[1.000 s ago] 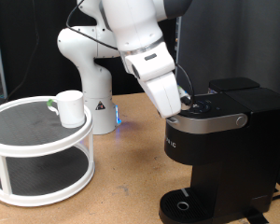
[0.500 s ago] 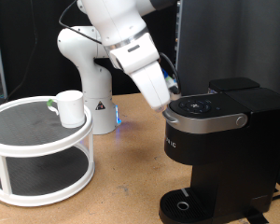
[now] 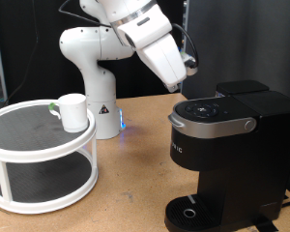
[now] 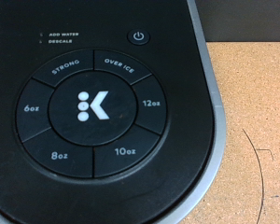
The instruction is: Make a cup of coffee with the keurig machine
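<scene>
The pincer hangs in the air just above the keurig machine, touching nothing; whether its fingers are apart or together cannot be told. Directly below it lies the machine's closed lid with its round button panel, showing a K logo ringed by size buttons. The cup stands well off from the pincer, on the top tier of a round white shelf on the desk.

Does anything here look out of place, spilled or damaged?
Nothing stands out. The cup stands upright on the round two-level stand, away from the coffee machine, whose lid is closed. The gripper hangs above the machine's buttons. No spill shows.
</scene>
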`<action>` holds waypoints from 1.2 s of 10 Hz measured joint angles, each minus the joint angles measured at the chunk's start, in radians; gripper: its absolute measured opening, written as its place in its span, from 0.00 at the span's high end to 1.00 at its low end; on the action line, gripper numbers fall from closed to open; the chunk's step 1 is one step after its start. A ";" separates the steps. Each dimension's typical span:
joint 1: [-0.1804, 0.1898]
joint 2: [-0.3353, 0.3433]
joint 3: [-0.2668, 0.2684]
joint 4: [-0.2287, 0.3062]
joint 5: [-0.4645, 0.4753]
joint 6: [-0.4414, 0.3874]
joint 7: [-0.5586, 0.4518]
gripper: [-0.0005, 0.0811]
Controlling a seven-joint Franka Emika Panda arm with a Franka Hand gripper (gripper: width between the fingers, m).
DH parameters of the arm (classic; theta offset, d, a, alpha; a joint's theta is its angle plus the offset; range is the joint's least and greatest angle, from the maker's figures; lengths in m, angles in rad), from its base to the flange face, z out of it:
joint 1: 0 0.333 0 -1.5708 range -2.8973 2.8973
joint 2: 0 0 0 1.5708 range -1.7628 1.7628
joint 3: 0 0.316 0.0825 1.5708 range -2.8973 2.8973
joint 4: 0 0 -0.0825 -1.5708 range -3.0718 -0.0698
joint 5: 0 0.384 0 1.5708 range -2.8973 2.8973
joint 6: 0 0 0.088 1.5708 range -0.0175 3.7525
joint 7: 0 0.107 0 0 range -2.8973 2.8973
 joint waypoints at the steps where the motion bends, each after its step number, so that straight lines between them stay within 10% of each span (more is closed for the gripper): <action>1: 0.000 0.001 0.000 -0.005 0.001 0.018 0.001 0.99; 5: -0.005 -0.041 -0.020 -0.091 0.272 0.123 0.050 0.99; 9: -0.041 -0.158 -0.036 -0.186 0.126 0.054 0.072 0.99; 12: -0.041 -0.151 -0.044 -0.198 0.291 0.063 0.066 0.99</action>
